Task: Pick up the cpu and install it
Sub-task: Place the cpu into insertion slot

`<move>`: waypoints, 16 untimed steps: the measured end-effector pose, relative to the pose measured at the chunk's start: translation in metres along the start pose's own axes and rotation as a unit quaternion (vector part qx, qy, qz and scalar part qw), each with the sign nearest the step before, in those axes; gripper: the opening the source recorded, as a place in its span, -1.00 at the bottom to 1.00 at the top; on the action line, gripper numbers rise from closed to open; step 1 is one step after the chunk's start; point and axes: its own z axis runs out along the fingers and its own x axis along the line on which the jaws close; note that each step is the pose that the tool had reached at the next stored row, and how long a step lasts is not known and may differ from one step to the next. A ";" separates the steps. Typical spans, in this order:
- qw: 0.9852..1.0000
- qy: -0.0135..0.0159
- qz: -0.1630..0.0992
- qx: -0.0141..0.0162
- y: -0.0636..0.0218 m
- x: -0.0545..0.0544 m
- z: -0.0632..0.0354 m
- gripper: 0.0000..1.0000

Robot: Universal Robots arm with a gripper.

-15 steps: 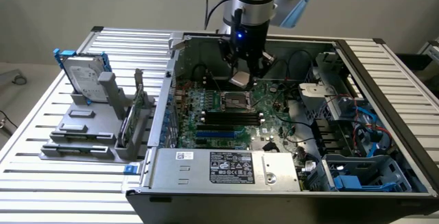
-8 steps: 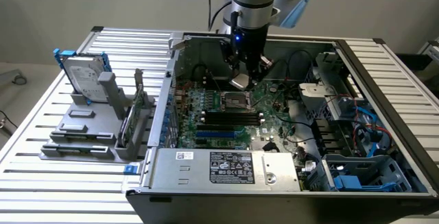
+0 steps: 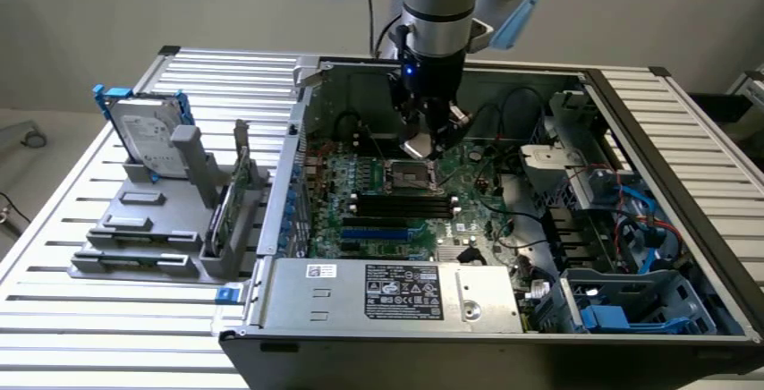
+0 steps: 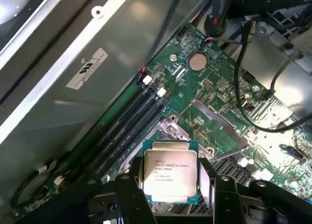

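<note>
Inside the open computer case (image 3: 282,195), above the motherboard (image 3: 480,216), the end effector (image 3: 425,144) grips the cpu (image 4: 169,171) by its edges, close over the socket (image 3: 409,175). Pickup looks done; the chip is not yet seated.

We've got the cpu (image 4: 169,171), a small square chip with green rim, silver-grey lid and print facing up, pinched on two opposite edges by the gripper (image 4: 171,187), clear above the motherboard (image 4: 214,87).

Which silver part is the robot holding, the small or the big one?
The small square cpu, clamped in the gripper; the larger hard drive stands in its rack.
</note>
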 end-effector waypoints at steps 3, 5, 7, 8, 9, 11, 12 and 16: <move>1.000 -0.003 0.027 -0.001 -0.0003 0.000 0.0028 0.09; 0.999 -0.005 0.045 -0.001 -0.0005 0.000 0.0048 0.09; 0.998 -0.007 0.063 -0.001 -0.0007 0.000 0.0066 0.09; 0.997 -0.007 0.072 -0.002 -0.0008 0.000 0.0074 0.09; 0.997 -0.008 0.081 -0.002 -0.0008 0.000 0.0082 0.09; 0.995 -0.010 0.095 -0.002 -0.0009 0.000 0.0091 0.09; 0.995 -0.010 0.102 -0.002 -0.0010 0.000 0.0095 0.09; 0.992 -0.013 0.128 -0.002 -0.0011 0.000 0.0107 0.09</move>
